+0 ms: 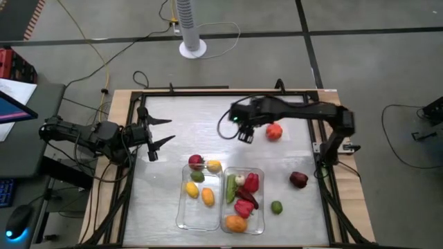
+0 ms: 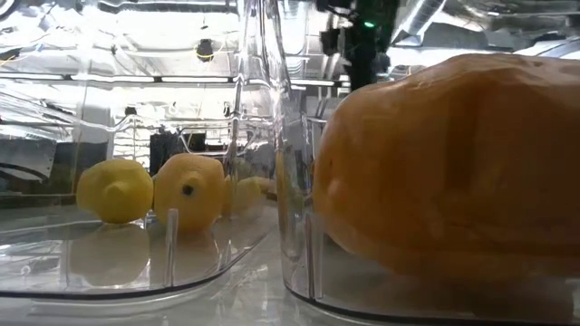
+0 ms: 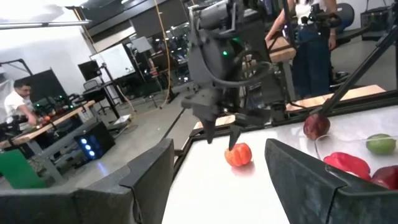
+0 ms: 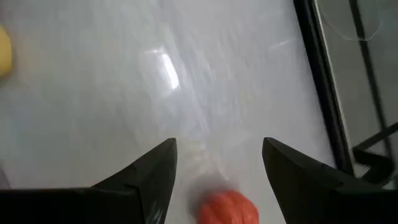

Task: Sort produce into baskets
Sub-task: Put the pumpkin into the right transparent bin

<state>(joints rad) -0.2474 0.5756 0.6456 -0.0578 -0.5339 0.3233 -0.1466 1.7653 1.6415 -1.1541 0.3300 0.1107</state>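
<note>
The right claw [image 1: 246,133] hangs wide and empty over the counter [image 1: 173,114], the red tomato [image 1: 274,131] just beside it, toward the right edge. The left claw [image 1: 158,131], also wide and empty, waits well apart.

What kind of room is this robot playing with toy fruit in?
Probably a robot lab or workshop. The table stands on a bare grey floor with loose cables, and the left wrist view shows desks with screens and people working nearby.
</note>
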